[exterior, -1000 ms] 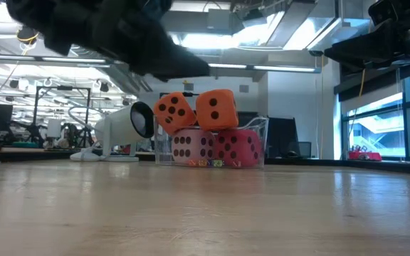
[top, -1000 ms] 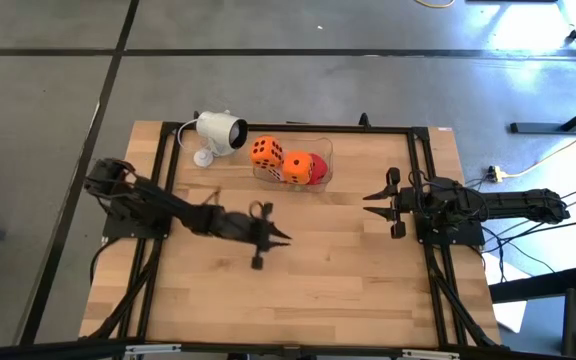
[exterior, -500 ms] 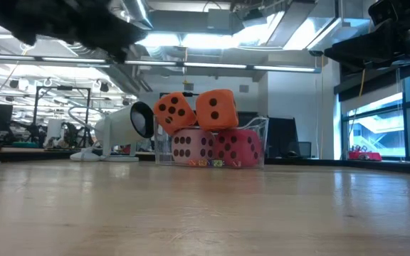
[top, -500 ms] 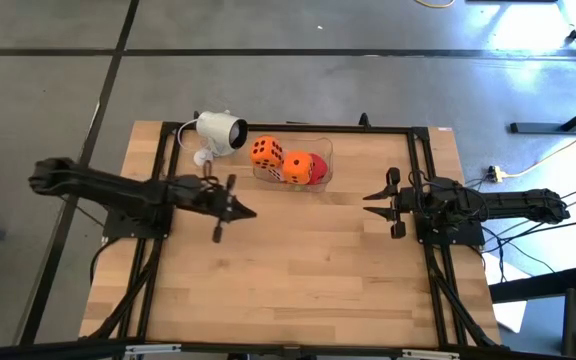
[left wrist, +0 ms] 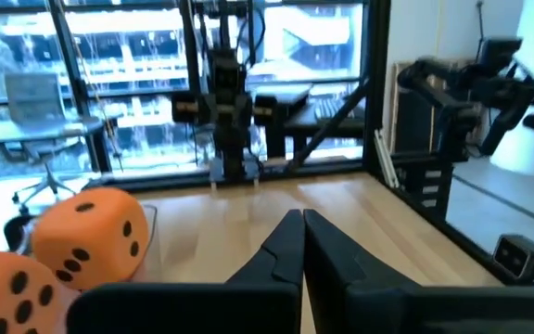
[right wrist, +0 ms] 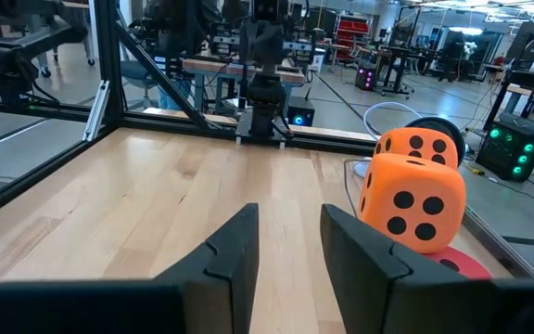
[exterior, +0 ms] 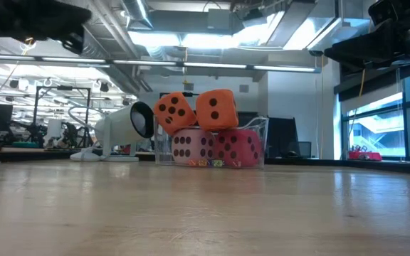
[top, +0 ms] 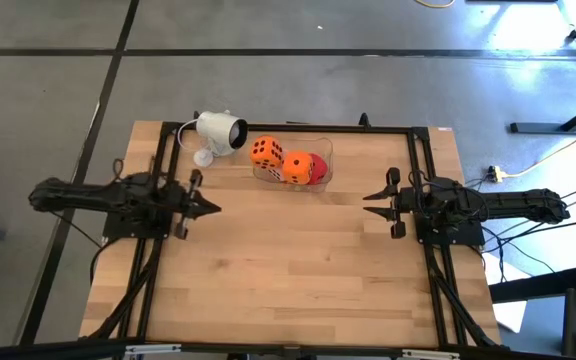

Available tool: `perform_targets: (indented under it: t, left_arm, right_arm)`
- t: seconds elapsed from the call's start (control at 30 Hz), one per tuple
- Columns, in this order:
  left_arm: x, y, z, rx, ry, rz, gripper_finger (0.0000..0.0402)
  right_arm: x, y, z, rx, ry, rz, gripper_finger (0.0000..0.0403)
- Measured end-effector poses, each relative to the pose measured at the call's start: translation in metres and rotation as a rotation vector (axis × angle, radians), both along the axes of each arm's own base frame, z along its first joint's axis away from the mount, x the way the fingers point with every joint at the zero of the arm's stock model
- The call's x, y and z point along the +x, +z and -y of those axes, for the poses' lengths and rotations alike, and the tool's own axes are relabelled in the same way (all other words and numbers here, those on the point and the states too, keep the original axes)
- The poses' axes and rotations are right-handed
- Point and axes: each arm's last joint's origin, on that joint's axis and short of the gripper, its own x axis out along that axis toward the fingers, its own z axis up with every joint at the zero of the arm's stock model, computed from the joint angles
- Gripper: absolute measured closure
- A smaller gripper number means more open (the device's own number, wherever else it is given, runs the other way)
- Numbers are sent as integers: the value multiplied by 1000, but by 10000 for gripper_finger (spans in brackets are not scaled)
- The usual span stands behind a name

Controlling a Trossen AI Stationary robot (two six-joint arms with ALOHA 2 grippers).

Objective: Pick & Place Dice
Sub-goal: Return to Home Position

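Orange dice (top: 265, 152) stacked in bin (top: 326, 148); left end effector (top: 211, 209) clenched, right end effector (right wrist: 288, 213) released

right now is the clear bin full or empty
Full: in the low view the clear bin holds a pink die and a red die, with two orange dice piled on top, above its rim.
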Motion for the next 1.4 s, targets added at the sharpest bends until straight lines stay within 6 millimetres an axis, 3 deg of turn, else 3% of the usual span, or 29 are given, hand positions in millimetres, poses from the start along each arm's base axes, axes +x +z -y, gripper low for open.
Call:
perform_targets:
  t: [0.47, 0.67, 1.0, 1.4]
  left_arm:
    - [-29, -5, 1, 18, 4, 4, 400]
    - [-28, -6, 1, 20, 4, 15, 400]
    - [-14, -39, 0, 23, 8, 106, 400]
    - [-13, -44, -1, -67, 14, 96, 401]
  right_arm:
    - [0, 0, 0, 0, 0, 0, 284]
    - [0, 0, 0, 0, 0, 0, 284]
    - [0, 0, 0, 0, 0, 0, 284]
    - [0, 0, 0, 0, 0, 0, 284]
